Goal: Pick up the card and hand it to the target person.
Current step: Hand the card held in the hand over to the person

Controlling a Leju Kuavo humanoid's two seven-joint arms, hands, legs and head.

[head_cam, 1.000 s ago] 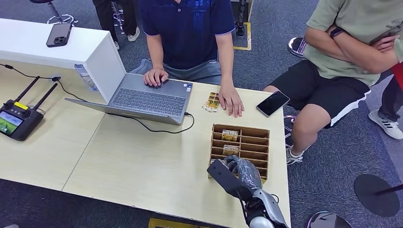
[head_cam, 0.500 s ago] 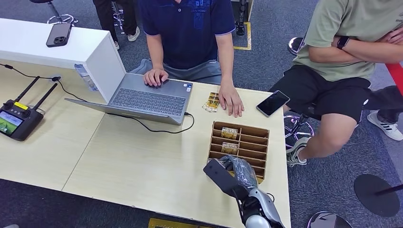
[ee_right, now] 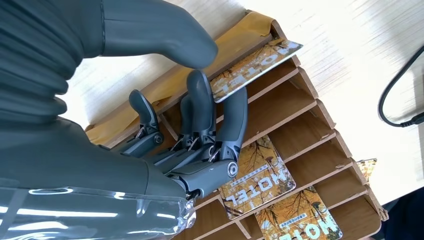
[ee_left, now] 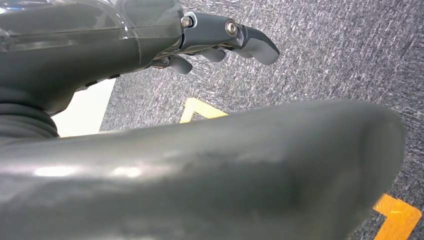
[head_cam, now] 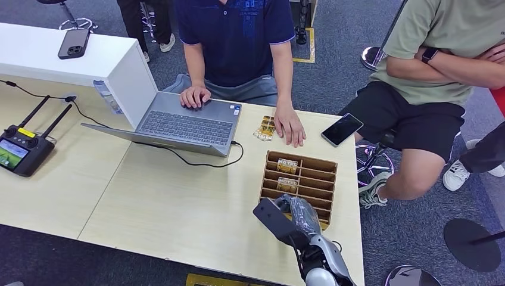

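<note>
Pale wooden desk (head_cam: 178,208) fills the left and centre of the head view. On it: open grey laptop (head_cam: 178,125) at upper centre, black cable (head_cam: 196,159) trailing from it; black remote controller with two antennas (head_cam: 21,149) at left edge; white box-shaped counter (head_cam: 89,59) at upper left carrying a dark phone (head_cam: 74,43). Person in dark blue shirt (head_cam: 235,36) sits behind the desk, one hand on the laptop, the other flat beside a small stack of yellow cards (head_cam: 265,128). Second person in olive shirt and black shorts (head_cam: 440,65) at upper right, arms crossed. Black phone (head_cam: 342,129) lies at the desk's right edge.

Brown wooden slotted card rack (head_cam: 309,179) sits lower centre-right, two yellow cards in its upper slots.

Right hand (head_cam: 292,217) reaches over the rack's near end, wrist angled down. Right wrist view: dark fingers (ee_right: 235,120) touch a yellow patterned hotel card (ee_right: 255,70) at the rack's end slot, card partly raised.

Left hand (ee_left: 220,42) hangs over grey carpet (ee_left: 340,55), fingers loosely apart, holding nothing.
</note>
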